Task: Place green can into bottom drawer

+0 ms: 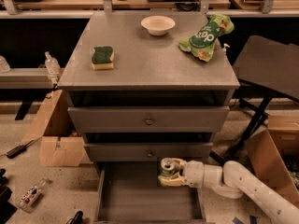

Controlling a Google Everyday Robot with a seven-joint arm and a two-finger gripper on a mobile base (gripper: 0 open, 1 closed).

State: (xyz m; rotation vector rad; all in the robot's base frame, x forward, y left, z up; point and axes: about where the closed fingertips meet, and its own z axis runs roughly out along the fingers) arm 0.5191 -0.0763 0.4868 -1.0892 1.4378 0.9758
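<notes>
The green can (167,168), dark green with a silver top and pull tab, is upright in my gripper (168,174). The white arm reaches in from the lower right. The gripper is shut on the can and holds it over the open bottom drawer (121,197), near the drawer's back right part, just below the front of the middle drawer (148,151). The bottom drawer is pulled out; its flat grey floor is bare.
On the cabinet top are a green-and-yellow sponge (102,57), a white bowl (158,24) and a green chip bag (204,37). A dark chair (268,69) stands at the right. Cardboard boxes (60,146) and small items lie on the floor at the left.
</notes>
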